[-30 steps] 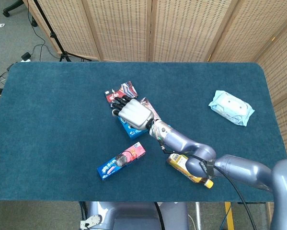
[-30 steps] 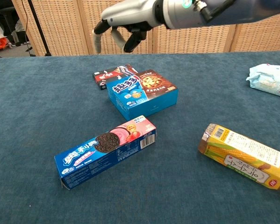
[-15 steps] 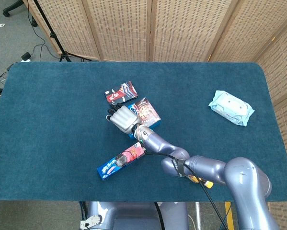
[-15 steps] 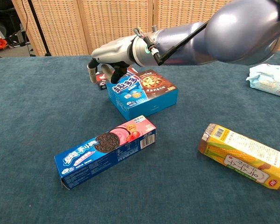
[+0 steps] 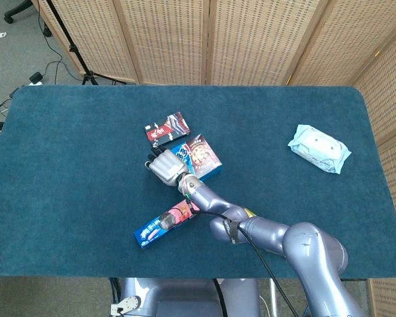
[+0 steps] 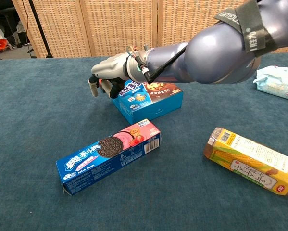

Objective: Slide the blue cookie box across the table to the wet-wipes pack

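Blue cookie box (image 5: 199,158) (image 6: 148,100): lay flat near the middle of the blue-carpeted desk (image 5: 72,165) (image 6: 33,125), well apart from the wet-wipes pack (image 5: 318,148) (image 6: 277,82) at the right side. Right hand (image 5: 164,165) (image 6: 109,76): rested at the box's left end, fingers (image 6: 93,87) curled downward beside it, gripping nothing; contact with the box could not be told. Small red box (image 5: 167,127) lay just behind. Long Oreo box (image 5: 167,221) (image 6: 107,155) lay nearer the front edge. Yellow carton (image 6: 252,160) lay front right. Left hand: unseen.
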`<action>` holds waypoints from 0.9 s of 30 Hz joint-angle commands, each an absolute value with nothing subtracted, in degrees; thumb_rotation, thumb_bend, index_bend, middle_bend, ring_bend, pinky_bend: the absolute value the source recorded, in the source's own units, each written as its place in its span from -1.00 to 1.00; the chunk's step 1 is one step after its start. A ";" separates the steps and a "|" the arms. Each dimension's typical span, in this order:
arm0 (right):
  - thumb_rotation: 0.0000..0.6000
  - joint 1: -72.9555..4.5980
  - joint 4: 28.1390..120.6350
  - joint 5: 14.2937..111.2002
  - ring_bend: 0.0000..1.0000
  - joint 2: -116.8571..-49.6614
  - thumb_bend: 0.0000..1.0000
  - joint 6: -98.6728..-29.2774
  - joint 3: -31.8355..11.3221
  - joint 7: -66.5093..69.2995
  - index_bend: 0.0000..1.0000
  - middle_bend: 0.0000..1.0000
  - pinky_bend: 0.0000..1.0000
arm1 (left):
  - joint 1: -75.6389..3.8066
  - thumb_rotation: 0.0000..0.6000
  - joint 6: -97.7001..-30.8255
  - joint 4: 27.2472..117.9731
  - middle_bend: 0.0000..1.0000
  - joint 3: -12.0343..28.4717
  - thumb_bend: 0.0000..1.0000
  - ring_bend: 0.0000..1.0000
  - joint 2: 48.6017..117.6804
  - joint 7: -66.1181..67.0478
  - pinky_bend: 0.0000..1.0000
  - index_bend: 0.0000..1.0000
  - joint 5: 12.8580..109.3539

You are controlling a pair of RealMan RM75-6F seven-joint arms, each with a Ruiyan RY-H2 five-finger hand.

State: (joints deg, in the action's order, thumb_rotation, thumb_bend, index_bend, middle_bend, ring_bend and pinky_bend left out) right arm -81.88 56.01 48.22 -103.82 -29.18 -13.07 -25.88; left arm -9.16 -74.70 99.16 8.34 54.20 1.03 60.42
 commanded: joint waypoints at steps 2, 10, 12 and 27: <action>1.00 -82.19 54.63 48.65 -0.87 -104.10 1.00 -29.60 -11.92 -27.07 -0.45 -0.65 -0.73 | -9.08 1.00 -74.57 99.01 -1.00 8.48 -1.00 -1.00 54.17 0.79 -1.00 -1.00 60.39; 1.00 -81.88 52.92 48.10 -0.87 -103.36 1.00 -29.12 -9.89 -29.12 -0.45 -0.61 -0.73 | -9.02 1.00 -74.27 99.07 -1.00 8.47 -1.00 -1.00 54.14 0.79 -1.00 -1.00 60.93; 1.00 -81.71 53.13 47.21 -0.82 -102.77 1.00 -29.00 -9.38 -29.85 -0.44 -0.54 -0.73 | -8.97 1.00 -74.28 99.11 -1.00 8.51 -1.00 -1.00 54.16 0.77 -1.00 -1.00 60.96; 1.00 -79.68 60.94 42.05 -0.45 -95.88 1.00 -30.78 -5.74 -33.57 -0.14 -0.23 -0.57 | -8.83 1.00 -74.24 99.62 -1.00 8.35 -1.00 -1.00 54.16 1.01 -1.00 -1.00 61.94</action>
